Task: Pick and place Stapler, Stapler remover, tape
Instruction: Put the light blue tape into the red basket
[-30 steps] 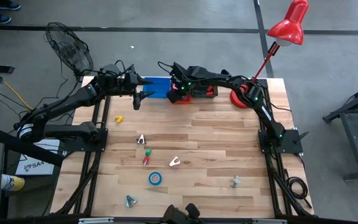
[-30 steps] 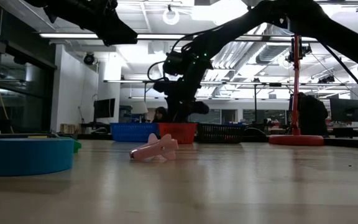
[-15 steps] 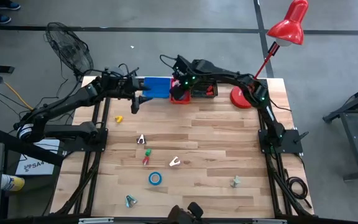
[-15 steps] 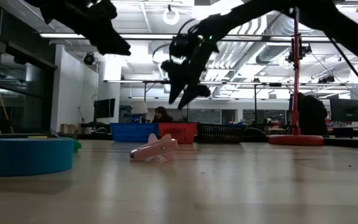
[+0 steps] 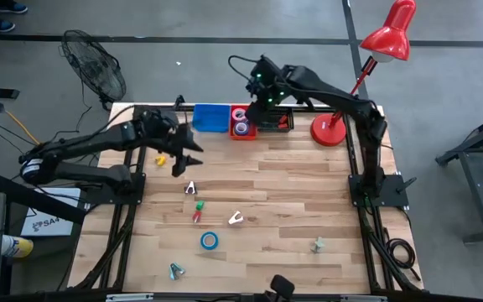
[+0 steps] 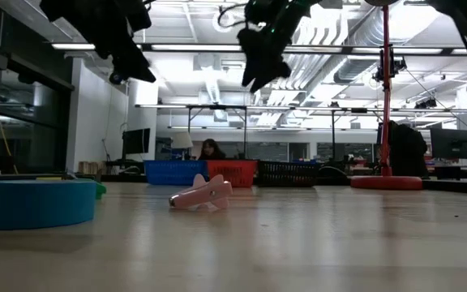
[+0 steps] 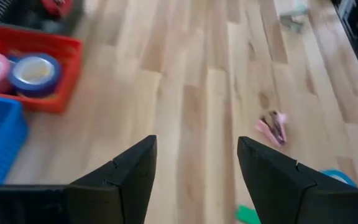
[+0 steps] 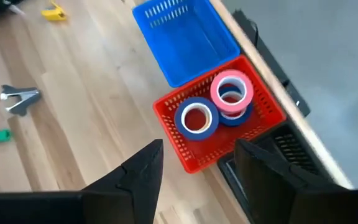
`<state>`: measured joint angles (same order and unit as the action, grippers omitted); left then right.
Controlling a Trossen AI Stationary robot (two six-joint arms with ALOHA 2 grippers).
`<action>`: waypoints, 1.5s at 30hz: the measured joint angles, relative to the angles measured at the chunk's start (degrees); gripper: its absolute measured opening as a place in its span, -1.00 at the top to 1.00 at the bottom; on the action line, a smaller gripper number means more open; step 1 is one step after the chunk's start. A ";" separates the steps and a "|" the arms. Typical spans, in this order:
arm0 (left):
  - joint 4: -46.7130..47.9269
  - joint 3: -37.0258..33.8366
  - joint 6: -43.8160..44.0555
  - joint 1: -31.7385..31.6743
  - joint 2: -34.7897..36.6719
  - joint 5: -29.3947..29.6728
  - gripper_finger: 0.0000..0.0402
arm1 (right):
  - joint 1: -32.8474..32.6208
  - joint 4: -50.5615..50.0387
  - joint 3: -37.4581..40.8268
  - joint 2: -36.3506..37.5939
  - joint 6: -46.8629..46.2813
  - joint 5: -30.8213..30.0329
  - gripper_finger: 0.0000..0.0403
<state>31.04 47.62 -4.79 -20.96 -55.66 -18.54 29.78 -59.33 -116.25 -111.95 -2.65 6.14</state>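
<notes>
Right end effector (image 8: 194, 165) open, empty, above red basket (image 8: 182, 144); left end effector (image 7: 194, 171) open, empty.

Three tape rolls (image 8: 220, 102) lie in the middle basket (image 8: 180, 147) (between two others) at the table's (image 5: 292, 210) far edge.

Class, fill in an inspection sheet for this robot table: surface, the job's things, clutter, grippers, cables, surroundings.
Surface: wooden table, planks bare in the middle.
Job's things: red basket holds a pink tape roll and blue tape rolls; another blue tape lies on the table; blue basket beside the red one; small staple removers scattered.
Clutter: nothing seen.
Grippers: left gripper open, empty, above the table; right gripper open, empty, raised above the baskets.
Cables: cable at the table's right edge.
Surroundings: red lamp, fan.
</notes>
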 joint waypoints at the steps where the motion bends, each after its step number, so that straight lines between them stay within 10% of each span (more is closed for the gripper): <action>1: 0.42 0.00 0.96 2.00 0.00 1.24 -0.10 | 0.00 -0.31 0.00 0.82 0.85 0.11 0.06; 21: -0.08 0.00 24.95 35.70 -16.36 10.39 -0.10 | -0.27 -6.22 0.07 8.41 10.11 0.36 0.06; 45: -11.22 5.78 30.19 41.65 -38.53 8.89 -0.10 | -0.57 -7.90 0.07 8.47 14.27 1.32 0.06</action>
<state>19.81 53.39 25.40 20.69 -94.19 -9.65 29.21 -67.24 -116.18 -103.48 11.62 7.46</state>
